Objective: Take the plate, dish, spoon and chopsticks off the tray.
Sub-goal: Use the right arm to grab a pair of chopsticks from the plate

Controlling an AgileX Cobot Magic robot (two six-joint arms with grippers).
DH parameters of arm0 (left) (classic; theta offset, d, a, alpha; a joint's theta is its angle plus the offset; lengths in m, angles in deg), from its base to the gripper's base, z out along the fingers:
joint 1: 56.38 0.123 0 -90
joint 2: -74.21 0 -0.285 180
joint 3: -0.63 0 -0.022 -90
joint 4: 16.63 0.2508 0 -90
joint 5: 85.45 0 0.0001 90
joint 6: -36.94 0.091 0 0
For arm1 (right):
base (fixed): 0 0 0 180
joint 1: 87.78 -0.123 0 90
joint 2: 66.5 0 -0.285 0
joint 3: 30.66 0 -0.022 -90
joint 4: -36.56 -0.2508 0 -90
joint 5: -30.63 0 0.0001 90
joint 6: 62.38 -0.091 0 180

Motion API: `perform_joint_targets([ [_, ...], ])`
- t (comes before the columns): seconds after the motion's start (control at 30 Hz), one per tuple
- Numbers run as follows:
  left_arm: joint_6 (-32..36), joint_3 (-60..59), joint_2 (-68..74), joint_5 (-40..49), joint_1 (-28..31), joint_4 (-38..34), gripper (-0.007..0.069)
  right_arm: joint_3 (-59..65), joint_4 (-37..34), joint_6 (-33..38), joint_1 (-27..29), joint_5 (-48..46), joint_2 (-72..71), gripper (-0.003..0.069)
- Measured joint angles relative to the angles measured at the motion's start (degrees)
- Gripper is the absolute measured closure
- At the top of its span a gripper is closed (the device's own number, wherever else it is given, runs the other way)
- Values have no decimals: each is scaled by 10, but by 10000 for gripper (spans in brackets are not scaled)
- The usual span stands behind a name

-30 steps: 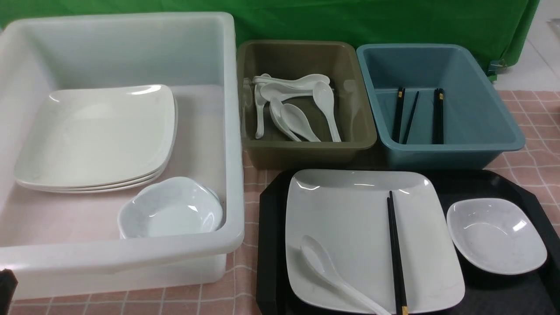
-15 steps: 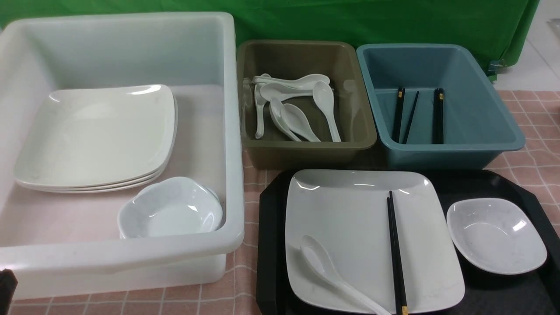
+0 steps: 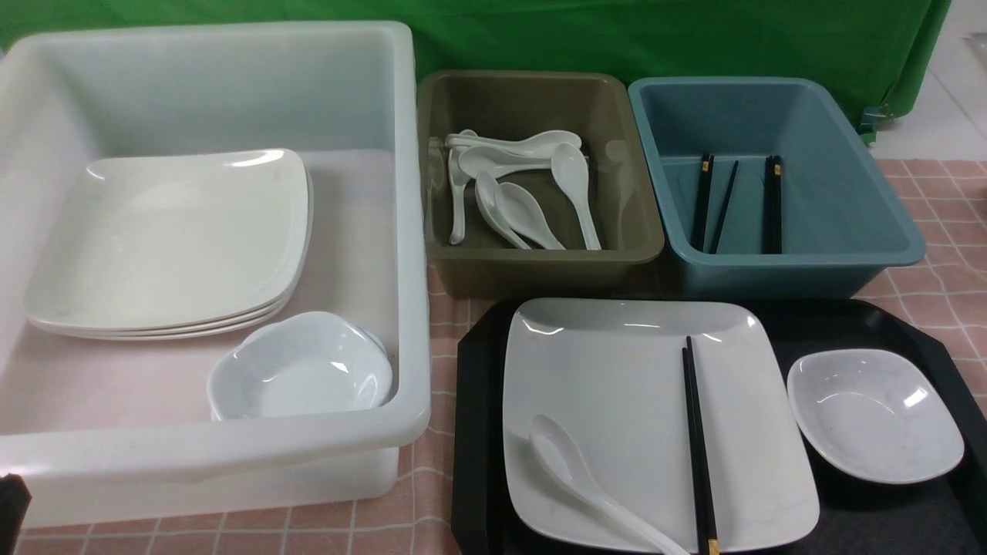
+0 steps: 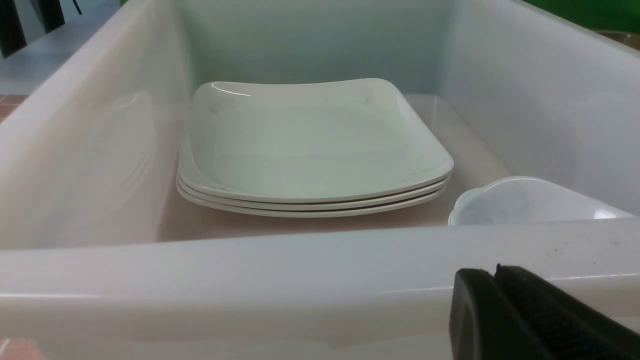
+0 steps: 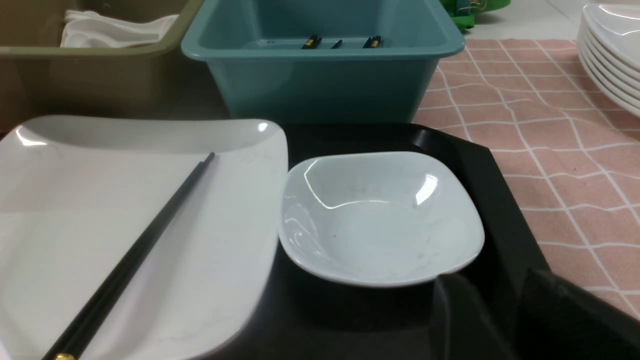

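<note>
The black tray (image 3: 474, 432) lies at the front right. On it rests the white square plate (image 3: 617, 401), which carries the spoon (image 3: 570, 470) near its front left corner and the black chopsticks (image 3: 696, 447) along its right side. The small dish (image 3: 875, 416) sits on the tray just right of the plate. My right gripper (image 5: 492, 280) hovers open and empty over the tray, close to the near rim of the dish (image 5: 380, 220). My left gripper (image 4: 492, 271) is shut and empty, low in front of the white bin's near wall.
A big white bin (image 3: 409, 231) on the left holds stacked plates (image 3: 170, 239) and small dishes (image 3: 301, 370). Behind the tray stand an olive bin (image 3: 540, 266) of spoons and a blue bin (image 3: 794, 270) of chopsticks. More stacked plates (image 5: 610, 55) sit far right on the pink checked cloth.
</note>
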Motion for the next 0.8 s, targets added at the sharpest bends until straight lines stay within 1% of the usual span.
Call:
perform_joint_targets([
  [0.73,0,0,0,0,0,0,604,0,-1,-1,0,9,0,414],
  [0.8,0,0,0,0,0,0,604,1,-22,-35,0,18,0,414],
])
